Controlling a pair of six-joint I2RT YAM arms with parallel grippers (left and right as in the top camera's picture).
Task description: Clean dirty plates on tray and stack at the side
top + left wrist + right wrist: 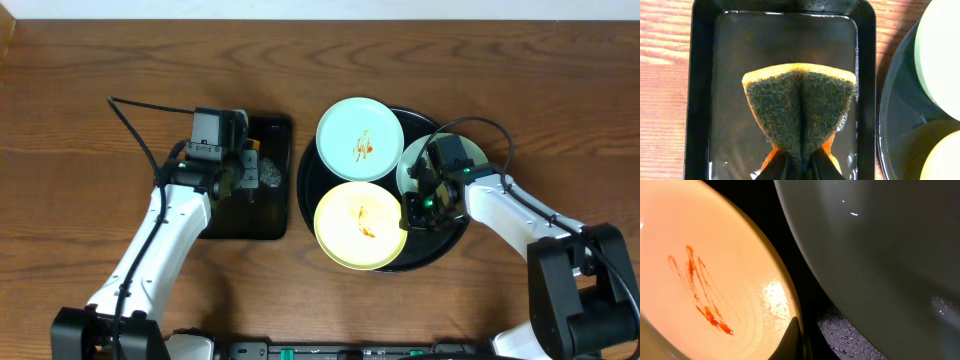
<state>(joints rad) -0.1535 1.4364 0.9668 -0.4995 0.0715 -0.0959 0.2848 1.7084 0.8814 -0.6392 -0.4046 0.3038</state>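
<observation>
The round black tray [306,190] holds three plates. A mint-blue plate [360,138] with an orange smear lies at its back. A pale yellow plate [360,225] with an orange-red smear [705,307] lies at its front. A second mint-blue plate [410,160] lies at the right, mostly hidden under my right arm; it fills the right wrist view's upper right [880,255]. My right gripper [418,208] [807,340] is closed over the yellow plate's right rim, one finger above it and one outside. My left gripper [248,170] [801,167] is shut on a folded green-and-orange sponge [800,110].
The sponge hangs over a small rectangular black tray [270,215] [700,100] with water in it, left of the round tray. The round tray's rim [895,115] and two plate edges show at the right of the left wrist view. Bare wooden table lies all around.
</observation>
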